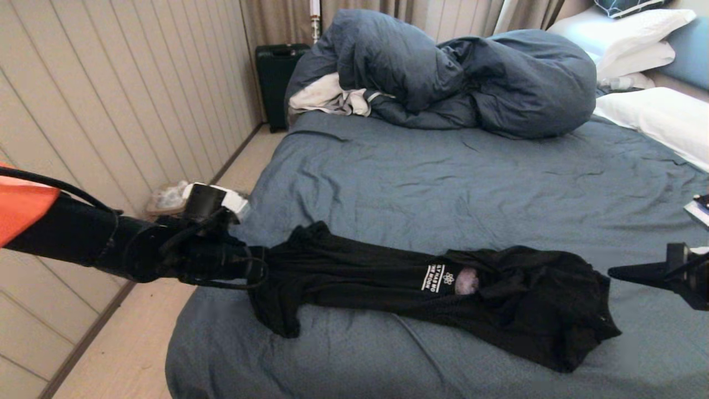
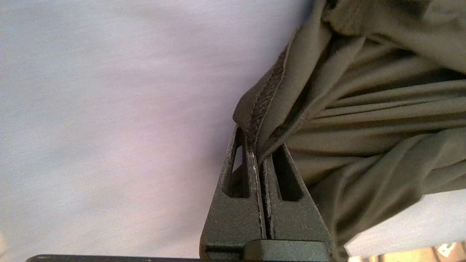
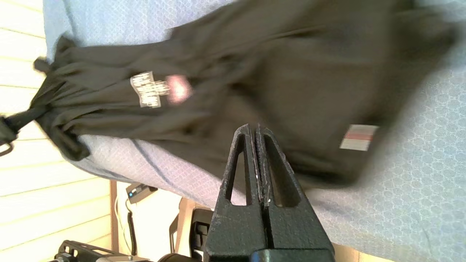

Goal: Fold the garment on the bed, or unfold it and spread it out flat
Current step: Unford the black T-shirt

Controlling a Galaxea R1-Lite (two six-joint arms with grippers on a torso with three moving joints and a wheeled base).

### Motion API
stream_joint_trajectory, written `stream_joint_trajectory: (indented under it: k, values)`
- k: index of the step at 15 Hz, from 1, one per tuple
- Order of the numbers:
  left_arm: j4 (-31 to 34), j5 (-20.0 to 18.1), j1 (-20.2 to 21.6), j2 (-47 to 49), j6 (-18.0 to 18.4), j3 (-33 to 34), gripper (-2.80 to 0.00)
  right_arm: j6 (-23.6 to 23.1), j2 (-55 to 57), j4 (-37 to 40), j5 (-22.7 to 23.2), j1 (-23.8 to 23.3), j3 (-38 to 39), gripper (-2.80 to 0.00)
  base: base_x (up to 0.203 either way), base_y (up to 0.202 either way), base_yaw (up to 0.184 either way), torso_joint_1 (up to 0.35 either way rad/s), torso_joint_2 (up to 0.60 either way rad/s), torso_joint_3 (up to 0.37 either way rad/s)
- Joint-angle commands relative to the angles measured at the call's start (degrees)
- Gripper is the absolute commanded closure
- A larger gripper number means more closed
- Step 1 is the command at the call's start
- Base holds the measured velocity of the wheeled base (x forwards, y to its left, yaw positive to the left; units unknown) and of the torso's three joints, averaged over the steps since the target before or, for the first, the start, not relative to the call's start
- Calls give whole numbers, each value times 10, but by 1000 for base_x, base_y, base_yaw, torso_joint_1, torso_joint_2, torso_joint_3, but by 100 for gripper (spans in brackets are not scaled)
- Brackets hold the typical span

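Observation:
The garment, a black T-shirt with white lettering and a grey moon print, lies bunched and stretched crosswise on the near part of the bed. My left gripper is shut on its left end, where a stitched hem is pinched between the fingers and folds fan away from them. My right gripper hovers at the garment's right end, shut and holding nothing, a little apart from the cloth. The right wrist view shows the garment beyond the gripper, with a small white and red label.
A bulky dark-blue duvet with a white cloth is heaped at the far side. White pillows lie at the right. A dark suitcase stands by the panelled wall. The bed's left edge drops to the wooden floor.

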Motion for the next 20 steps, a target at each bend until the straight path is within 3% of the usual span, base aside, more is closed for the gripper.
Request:
stream_joint_trajectory:
  k: [1, 4, 8, 9, 10, 14, 20]
  values:
    - [-2, -20, 55, -43, 34, 40, 0, 0, 1, 1, 2, 0, 0, 0, 0, 0, 0, 0, 0, 0]
    - [-5, -76, 136, -70, 107, 85, 0, 0, 3, 1, 0, 1, -1, 0, 0, 0, 0, 0, 0, 0]
    - [-37, -83, 141, -77, 120, 117, 0, 0, 5, 1, 0, 1, 0, 0, 0, 0, 0, 0, 0, 0]
    - [-41, -83, 141, -78, 121, 117, -123, 0, 6, 1, 0, 1, 0, 0, 0, 0, 0, 0, 0, 0]
    - [-41, -83, 140, -76, 121, 117, -280, 0, 7, 1, 0, 1, 0, 0, 0, 0, 0, 0, 0, 0]
    - [-46, -83, 140, -103, 121, 145, -280, 1, 14, 1, 0, 0, -5, 0, 0, 0, 0, 0, 0, 0]
    - [-39, -99, 140, -300, 134, 213, -280, 1, 15, 1, 3, 2, -2, 0, 0, 0, 0, 0, 0, 0]
